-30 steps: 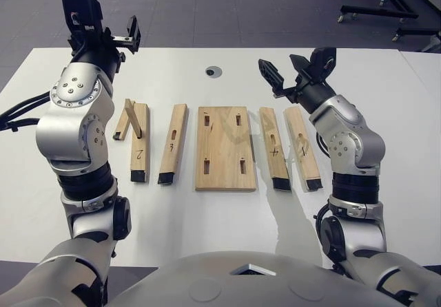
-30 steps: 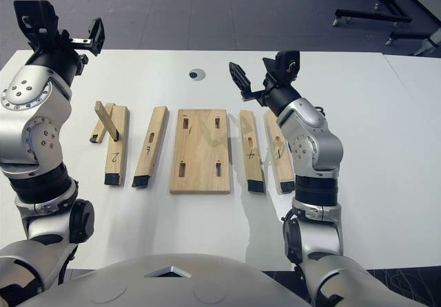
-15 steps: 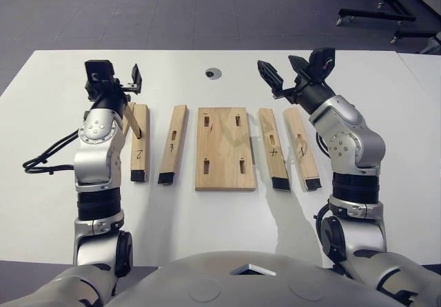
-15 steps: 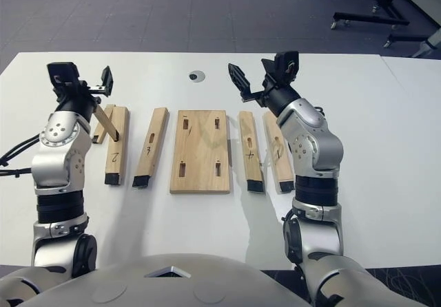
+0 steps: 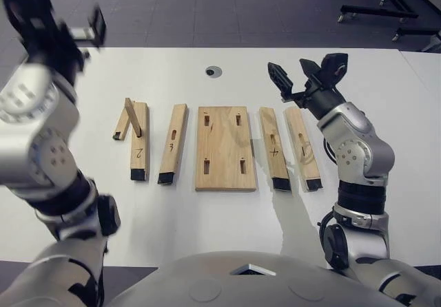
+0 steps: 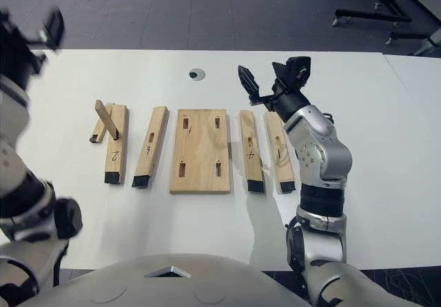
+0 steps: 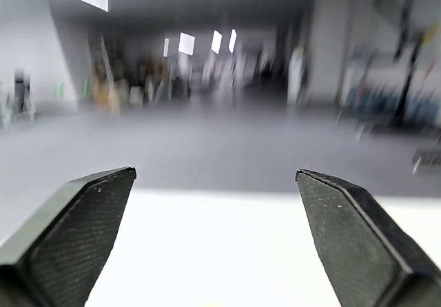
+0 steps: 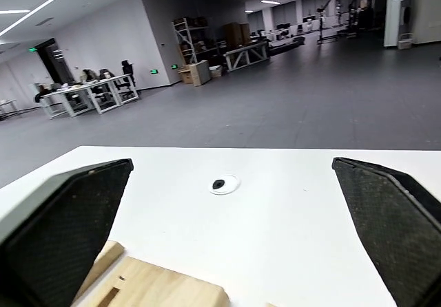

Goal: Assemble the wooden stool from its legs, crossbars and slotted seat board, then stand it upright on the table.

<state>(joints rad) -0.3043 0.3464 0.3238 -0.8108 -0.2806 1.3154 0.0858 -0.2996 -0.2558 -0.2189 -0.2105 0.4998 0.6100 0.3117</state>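
Note:
The slotted seat board (image 5: 225, 149) lies flat mid-table. Two legs (image 5: 139, 142) (image 5: 173, 144) lie to its left and two more legs (image 5: 273, 149) (image 5: 302, 147) to its right. A short crossbar (image 5: 131, 118) stands up out of the slot in the leftmost leg, with a second crossbar (image 5: 120, 125) beside it. My left gripper (image 7: 217, 238) is held high over the table's far left corner, open and holding nothing. My right gripper (image 5: 289, 74) hovers above the far ends of the two right legs, open, nothing between its fingers (image 8: 62, 231).
A round grommet hole (image 5: 213, 71) sits in the white table (image 5: 207, 217) beyond the board. Bare tabletop stretches in front of the parts and to the far right. Wheeled frames (image 5: 386, 11) stand on the floor behind.
My left arm dipped toward the crossbars half a second ago, then swung back up and out to the far left. The right gripper drifted slightly right. The wooden parts stayed put.

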